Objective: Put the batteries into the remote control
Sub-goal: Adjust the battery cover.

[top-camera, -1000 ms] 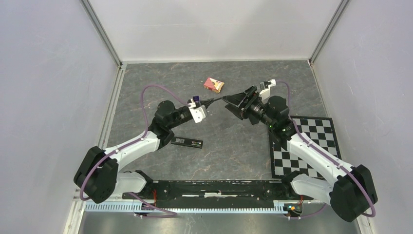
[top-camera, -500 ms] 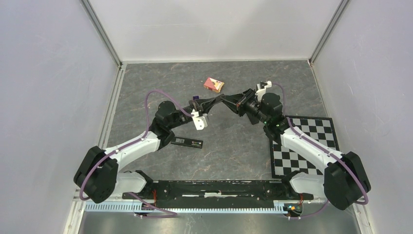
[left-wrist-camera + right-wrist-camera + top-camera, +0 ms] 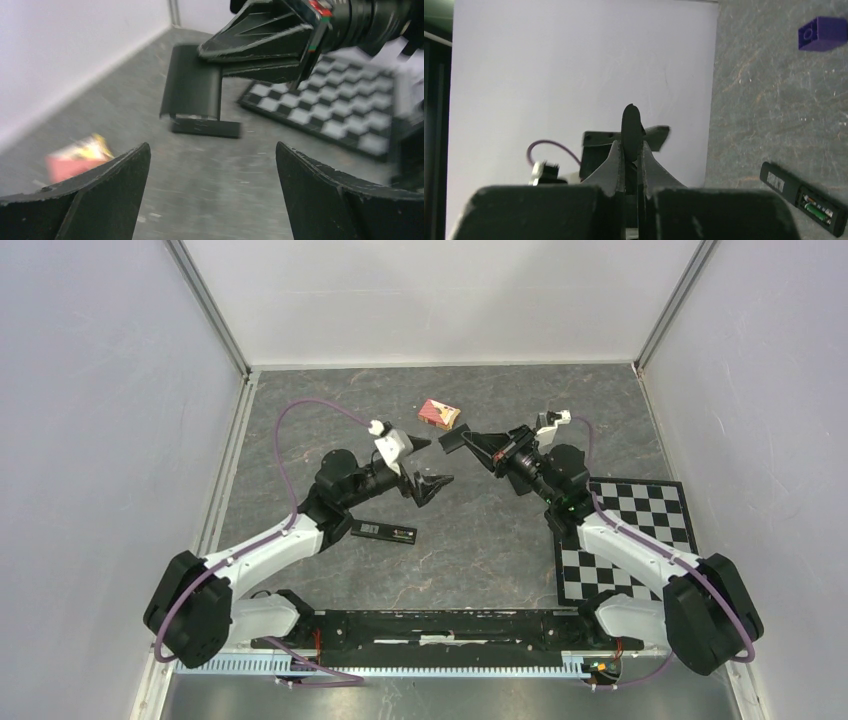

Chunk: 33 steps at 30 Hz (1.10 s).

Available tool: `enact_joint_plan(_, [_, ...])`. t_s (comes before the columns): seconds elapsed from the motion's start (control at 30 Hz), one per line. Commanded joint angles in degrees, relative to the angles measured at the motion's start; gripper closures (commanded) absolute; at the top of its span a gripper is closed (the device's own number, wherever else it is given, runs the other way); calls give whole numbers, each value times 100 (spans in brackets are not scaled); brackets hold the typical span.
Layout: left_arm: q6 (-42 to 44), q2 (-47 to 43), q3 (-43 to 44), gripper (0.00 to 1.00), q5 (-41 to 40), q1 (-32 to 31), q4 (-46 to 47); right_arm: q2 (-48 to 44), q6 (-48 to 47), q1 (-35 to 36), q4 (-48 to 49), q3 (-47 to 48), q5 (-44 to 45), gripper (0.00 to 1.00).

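Handoff looks done: the right gripper (image 3: 631, 152) is pinching the black battery cover (image 3: 192, 82) in midair beyond the remote (image 3: 384, 532), which is lying flat with a green battery (image 3: 818, 210) showing in its open bay. The left gripper (image 3: 438, 461), shut a second ago, is spreading wide. Next it's probably taking the cover back at a new angle.
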Motion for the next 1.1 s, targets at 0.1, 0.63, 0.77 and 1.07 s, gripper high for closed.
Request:
enact_joint_plan(0.1, [-5520,-162,110,0,150,24,-142,-297,-982,-82,1638,-426,58,100])
enact_joint_plan(0.63, [-8517,766,45,40,-266,59,2022,-550,-933,-82,2411,-1066,-814,100])
enact_joint_plan(0.77, [-8464,711,59,54,-292,59,2005,-494,-962,-83,2207,-1046,-967,100])
enact_joint_plan(1.07, [-8345,551,89,98,368,114,1722,-484,-1408,-90,1819,-1040,-1115,79])
